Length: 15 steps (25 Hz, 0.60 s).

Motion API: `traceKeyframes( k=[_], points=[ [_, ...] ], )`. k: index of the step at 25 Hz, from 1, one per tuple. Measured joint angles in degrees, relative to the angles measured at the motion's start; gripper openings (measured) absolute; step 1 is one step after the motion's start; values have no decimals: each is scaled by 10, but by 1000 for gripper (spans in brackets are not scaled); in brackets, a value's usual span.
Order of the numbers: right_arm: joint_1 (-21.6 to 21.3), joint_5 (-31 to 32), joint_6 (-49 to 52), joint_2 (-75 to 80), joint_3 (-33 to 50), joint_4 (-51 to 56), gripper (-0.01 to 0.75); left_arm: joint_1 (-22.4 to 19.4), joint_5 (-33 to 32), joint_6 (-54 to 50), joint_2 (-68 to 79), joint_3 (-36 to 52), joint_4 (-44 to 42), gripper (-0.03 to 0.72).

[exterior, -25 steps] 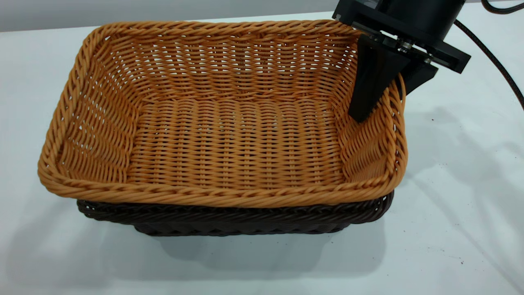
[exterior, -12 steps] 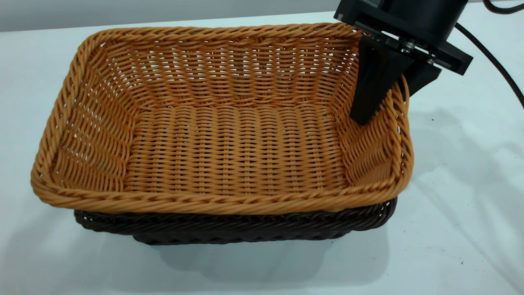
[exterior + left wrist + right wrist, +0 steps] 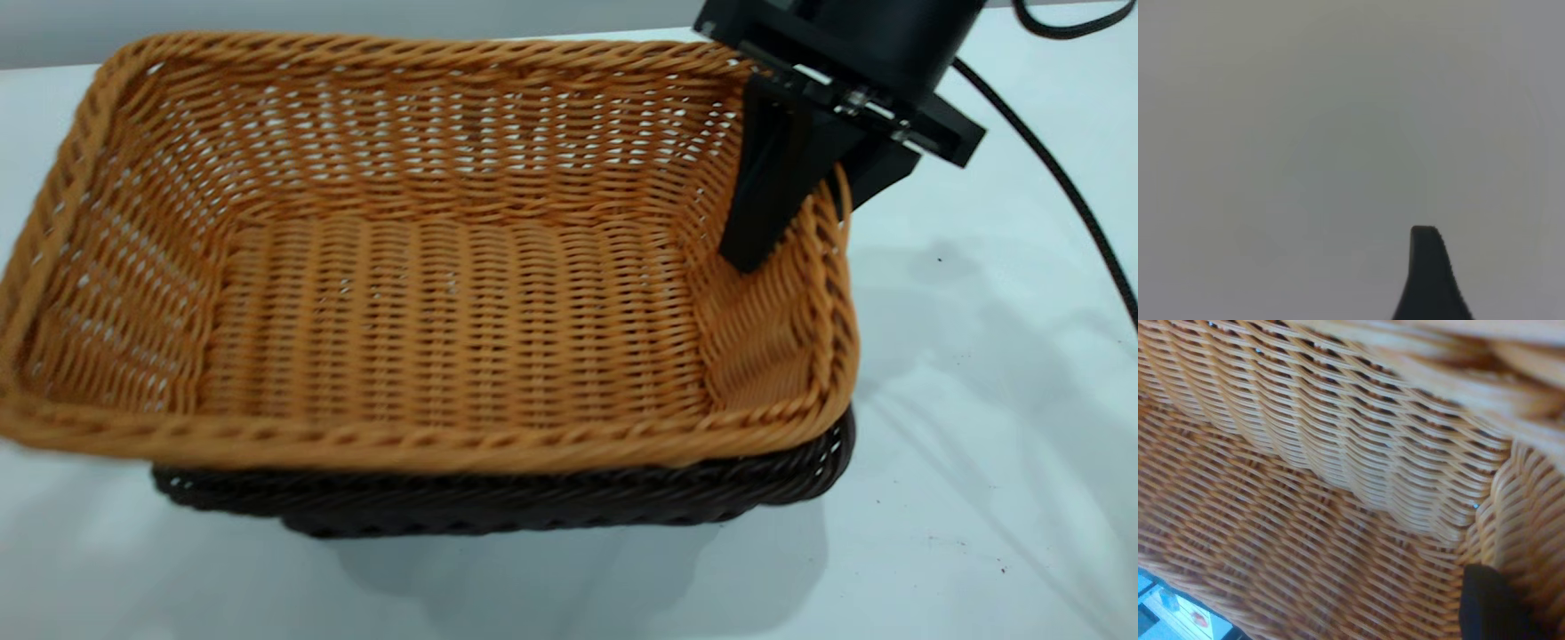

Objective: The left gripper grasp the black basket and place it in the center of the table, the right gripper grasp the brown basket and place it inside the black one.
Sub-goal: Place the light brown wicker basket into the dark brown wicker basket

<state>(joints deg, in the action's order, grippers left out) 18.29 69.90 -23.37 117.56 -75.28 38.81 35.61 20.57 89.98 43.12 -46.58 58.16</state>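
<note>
The brown basket (image 3: 444,311) hangs tilted over the black basket (image 3: 498,502), which stands on the white table (image 3: 978,400) and shows only as a dark rim below it. The brown basket's right end is down in the black one and its left end is raised. My right gripper (image 3: 800,222) is shut on the brown basket's right wall, one finger inside and one outside. The right wrist view is filled with the basket's weave (image 3: 1325,487) and shows one fingertip (image 3: 1488,607). My left gripper (image 3: 1426,280) shows only as a dark part over bare white surface, away from both baskets.
A black cable (image 3: 1067,196) runs from the right arm across the table at the right. Bare table lies in front of and to the right of the baskets.
The right gripper has shifted left with the brown basket. The basket's left end has swung out and up, and now reaches the view's left edge. The black basket has barely moved.
</note>
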Motion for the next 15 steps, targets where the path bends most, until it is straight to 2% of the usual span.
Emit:
traceKeyframes(
  k=[3,10,15],
  points=[
    [3,4,-1,0,0,-5,157,0,-1,0,0,0,0,418],
    [2,3,0,0,0,-38,309,0,-1,0,0,0,-1,418],
    [2,1,0,-1,0,-36,353,0,-1,0,0,0,-1,418]
  ],
)
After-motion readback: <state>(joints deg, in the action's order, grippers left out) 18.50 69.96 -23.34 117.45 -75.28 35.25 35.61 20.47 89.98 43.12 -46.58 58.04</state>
